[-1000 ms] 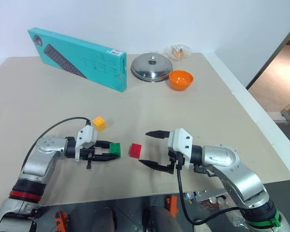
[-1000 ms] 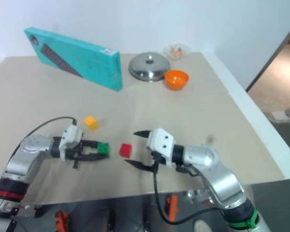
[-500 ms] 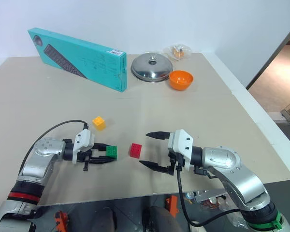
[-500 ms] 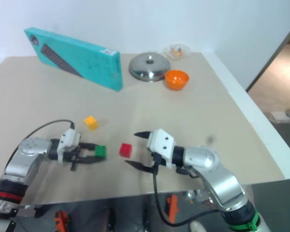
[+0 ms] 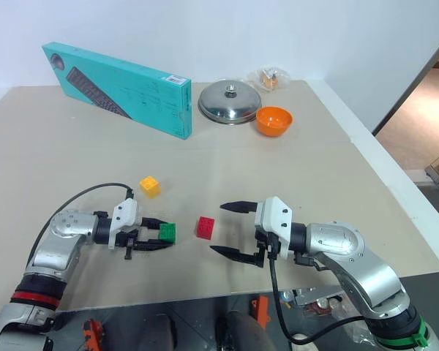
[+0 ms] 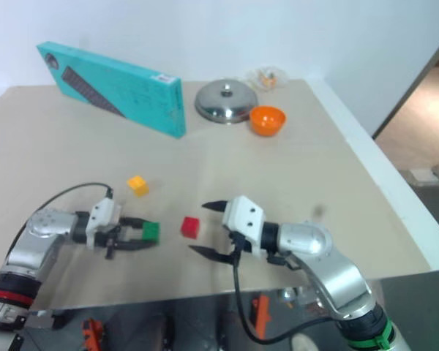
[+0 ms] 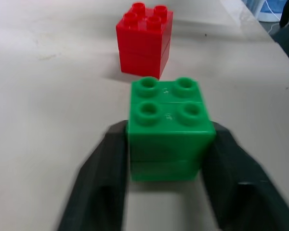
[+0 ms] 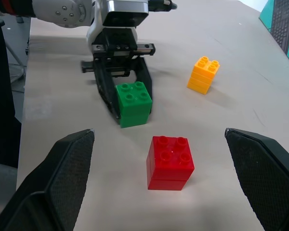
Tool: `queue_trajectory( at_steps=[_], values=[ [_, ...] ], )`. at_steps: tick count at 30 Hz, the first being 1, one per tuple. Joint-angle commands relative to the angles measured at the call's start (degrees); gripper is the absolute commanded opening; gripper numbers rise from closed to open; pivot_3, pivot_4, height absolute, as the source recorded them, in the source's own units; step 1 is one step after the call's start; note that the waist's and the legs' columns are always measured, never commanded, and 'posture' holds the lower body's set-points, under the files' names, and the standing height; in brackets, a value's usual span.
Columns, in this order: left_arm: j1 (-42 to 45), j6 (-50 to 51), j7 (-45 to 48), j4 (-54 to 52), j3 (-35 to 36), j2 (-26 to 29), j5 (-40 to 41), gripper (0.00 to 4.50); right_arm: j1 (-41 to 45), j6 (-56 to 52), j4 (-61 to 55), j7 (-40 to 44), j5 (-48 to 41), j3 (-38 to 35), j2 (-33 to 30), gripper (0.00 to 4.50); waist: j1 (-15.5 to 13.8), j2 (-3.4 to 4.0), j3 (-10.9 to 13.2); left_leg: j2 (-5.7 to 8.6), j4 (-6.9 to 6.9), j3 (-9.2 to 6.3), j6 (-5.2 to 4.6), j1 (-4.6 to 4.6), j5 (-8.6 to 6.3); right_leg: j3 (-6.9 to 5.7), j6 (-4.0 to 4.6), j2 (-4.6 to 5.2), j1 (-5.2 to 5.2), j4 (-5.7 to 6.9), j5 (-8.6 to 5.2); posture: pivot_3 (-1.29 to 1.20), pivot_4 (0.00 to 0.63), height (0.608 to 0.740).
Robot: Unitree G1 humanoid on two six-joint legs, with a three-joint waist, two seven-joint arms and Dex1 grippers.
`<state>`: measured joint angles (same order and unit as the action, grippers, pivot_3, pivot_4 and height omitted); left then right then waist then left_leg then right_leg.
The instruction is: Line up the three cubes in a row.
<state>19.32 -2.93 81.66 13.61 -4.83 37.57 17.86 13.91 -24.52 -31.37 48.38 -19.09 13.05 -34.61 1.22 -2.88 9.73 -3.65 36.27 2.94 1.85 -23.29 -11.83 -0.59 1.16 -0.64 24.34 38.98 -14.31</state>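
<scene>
The green cube point(image 5: 167, 232) rests on the table between the fingers of my left gripper point(image 5: 166, 234), which press on both of its sides. The red cube point(image 5: 205, 227) stands free just to its right, a small gap between them. The yellow cube point(image 5: 150, 186) sits alone farther back and a little to the left. My right gripper point(image 5: 216, 227) hovers wide open just right of the red cube, one finger on each side of it, touching nothing. The right wrist view looks past its fingers point(image 8: 67, 173) at the red cube point(image 8: 169, 162), green cube point(image 8: 133, 103) and yellow cube point(image 8: 202, 74).
At the back of the table point(image 5: 314, 168) a teal keyboard box point(image 5: 117, 88) stands on edge, with a steel lid point(image 5: 230, 102), an orange bowl point(image 5: 274, 121) and a small wrapped packet point(image 5: 269, 77) to its right. The table's right edge runs along a white ledge.
My left gripper has sunk a little and drawn slightly left with the green cube, widening the gap to the red cube. The right gripper has stayed put.
</scene>
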Motion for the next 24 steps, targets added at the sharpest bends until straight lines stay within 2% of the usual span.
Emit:
queue_trajectory(
  at_steps=[1, 3, 4, 8, 11, 14, 19, 24],
  values=[
    [1.24, -0.76, 0.33, 0.03, -0.07, 0.5, -0.4, 3.72, 0.11, 0.98, -1.48, 0.17, -0.37, -1.15, -0.26, 4.5, 0.0, 0.0, 0.0, 0.0, 0.0, 0.0, 0.0, 0.0, 0.0, 0.0, 0.0, 0.0, 0.0, 0.0, 0.0, 0.0, 0.15, 0.74],
    [1.64, -0.78, 0.25, 0.02, 0.07, 0.64, -0.58, 4.37, 0.16, 1.01, -1.44, 0.16, -0.31, -1.09, -0.18, 4.5, 0.0, 0.0, 0.0, 0.0, 0.0, 0.0, 0.0, -0.01, 0.0, 0.0, 0.0, 0.0, 0.0, 0.0, 0.0, 0.0, 0.15, 0.74],
    [1.97, -0.53, 0.14, -0.15, 0.42, 0.89, -0.48, 4.46, 0.21, 1.02, -1.39, 0.14, -0.3, -1.07, -0.1, 4.5, 0.0, 0.0, 0.0, 0.0, 0.0, 0.0, 0.0, -0.01, 0.0, 0.0, 0.0, 0.0, 0.0, 0.0, 0.0, 0.0, 0.15, 0.74],
    [2.3, 7.99, 0.03, -4.08, 3.45, 4.35, 3.44, 4.46, 0.27, 1.28, -1.12, 0.22, -0.27, -1.19, -0.03, 4.5, 0.12, -0.01, 0.0, 0.0, 0.03, 0.01, 0.0, -0.01, 0.0, 0.02, -0.01, -0.01, 0.0, 0.01, 0.01, 0.0, 0.15, 0.74],
    [0.86, 17.68, -1.9, -8.38, 7.16, 7.96, 8.0, 4.46, 0.1, 1.7, -0.76, 0.51, -0.23, -1.51, -0.3, 4.5, 0.12, -0.01, 0.01, -0.08, 0.02, -0.03, 0.0, -0.01, 0.0, -0.01, -0.01, -0.05, 0.02, 0.03, 0.01, 0.0, 0.15, 0.74],
    [-0.51, 23.89, -5.55, -11.67, 10.7, 9.27, 10.91, 4.46, -0.01, 2.07, -0.34, 0.83, -0.38, -1.88, -0.56, 4.5, 0.12, 0.0, 0.01, -0.11, 0.02, -0.02, 0.0, 0.01, 0.0, 0.0, -0.01, -0.03, 0.02, 0.03, 0.01, 0.0, 0.15, 0.74],
    [-1.09, 29.05, -14.73, -14.2, 15.99, 7.19, 13.65, 4.46, 0.32, 2.74, 0.78, 1.66, -0.44, -1.89, -0.85, 4.5, 0.05, 0.0, 0.01, -0.08, 0.04, -0.02, 0.01, 0.0, 0.0, 0.01, -0.01, 0.02, 0.0, 0.03, 0.01, 0.0, 0.15, 0.74],
    [0.44, 26.84, -19.49, -13.58, 16.36, 4.38, 12.49, 4.46, 1.44, 3.1, 1.94, 2.43, -0.34, -1.73, -0.83, 4.5, 0.02, -0.01, 0.01, -0.03, 0.06, 0.0, 0.01, 0.01, 0.0, 0.06, -0.03, 0.04, -0.02, 0.04, 0.02, 0.0, 0.15, 0.74]
  ],
)
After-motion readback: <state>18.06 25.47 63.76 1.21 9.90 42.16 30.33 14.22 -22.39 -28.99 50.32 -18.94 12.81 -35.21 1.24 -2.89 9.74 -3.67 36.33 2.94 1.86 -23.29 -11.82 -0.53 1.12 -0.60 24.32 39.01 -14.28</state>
